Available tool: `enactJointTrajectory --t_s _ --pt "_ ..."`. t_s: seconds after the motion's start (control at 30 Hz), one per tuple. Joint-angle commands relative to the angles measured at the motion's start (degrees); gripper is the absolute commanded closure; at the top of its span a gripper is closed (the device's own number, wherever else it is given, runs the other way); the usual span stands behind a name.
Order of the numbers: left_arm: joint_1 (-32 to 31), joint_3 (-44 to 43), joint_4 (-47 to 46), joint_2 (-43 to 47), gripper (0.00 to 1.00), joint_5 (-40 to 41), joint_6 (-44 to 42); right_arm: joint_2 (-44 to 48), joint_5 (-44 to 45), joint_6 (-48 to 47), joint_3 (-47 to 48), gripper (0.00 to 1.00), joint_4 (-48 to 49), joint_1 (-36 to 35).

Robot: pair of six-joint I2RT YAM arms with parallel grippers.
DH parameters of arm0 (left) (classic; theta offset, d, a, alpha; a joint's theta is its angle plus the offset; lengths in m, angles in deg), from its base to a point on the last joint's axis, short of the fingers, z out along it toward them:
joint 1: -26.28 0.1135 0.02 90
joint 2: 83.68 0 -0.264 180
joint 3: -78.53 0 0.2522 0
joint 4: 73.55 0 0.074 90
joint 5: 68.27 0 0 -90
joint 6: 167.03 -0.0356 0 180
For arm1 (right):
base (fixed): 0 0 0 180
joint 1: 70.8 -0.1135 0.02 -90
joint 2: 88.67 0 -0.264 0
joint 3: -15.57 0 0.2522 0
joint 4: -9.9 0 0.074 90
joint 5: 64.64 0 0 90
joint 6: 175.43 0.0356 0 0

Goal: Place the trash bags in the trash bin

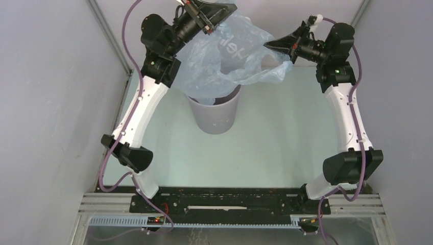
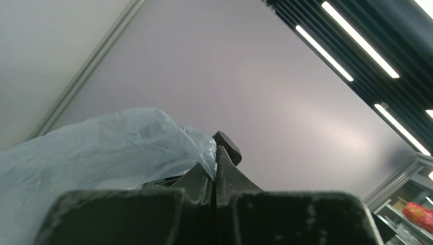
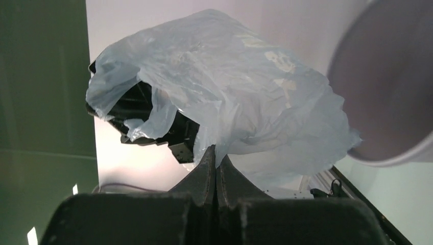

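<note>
Left gripper, right gripper each pinching trash bag taut above grey bin; lower end inside. Next, likely: lower, feed film in.

Wrinkled pale blue trash bag nipped in the closed right pincer, grey trash bin at upper right.

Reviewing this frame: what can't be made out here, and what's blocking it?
1. Inside of the trash bin, top external: the trash bag drapes over its mouth, so how deep the film reaches is hidden.
2. Bag lettering, top external: creased, only partly legible.
3. Left gripper, top external: partly cut off by the top edge.
4. Bin, right wrist: blurred and cut off by the right edge.
</note>
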Motion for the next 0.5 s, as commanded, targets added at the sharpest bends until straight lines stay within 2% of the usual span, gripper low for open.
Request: enactJointTrajectory --t_s 0.0,0.13,0.23,0.3,0.4,0.47 --pt "0.6 1.5 -2.2 -0.2 0.98 -7.5 2.4 3.2 -2.1 -2.7 -2.0 1.00 -1.1 1.4" --pt "0.5 3.5 -2.2 0.8 0.96 -5.7 1.6 1.4 -5.3 -3.1 1.1 1.00 -0.9 2.3" --pt "0.6 1.0 0.6 0.7 0.94 -2.6 0.8 -0.7 -6.6 -4.6 4.9 1.00 -6.2 3.4" --pt "0.7 1.5 1.7 1.6 0.79 -2.1 1.0 -0.8 -7.3 -2.6 4.0 1.00 -5.2 3.4" --pt "0.8 8.2 4.5 6.4 0.39 -0.5 -2.6 -0.4 -8.6 -0.8 1.7 1.00 -1.3 3.1" --pt "1.3 14.3 6.3 10.9 0.30 1.8 -7.5 0.0 -9.1 -0.5 0.1 1.00 -1.2 2.9"
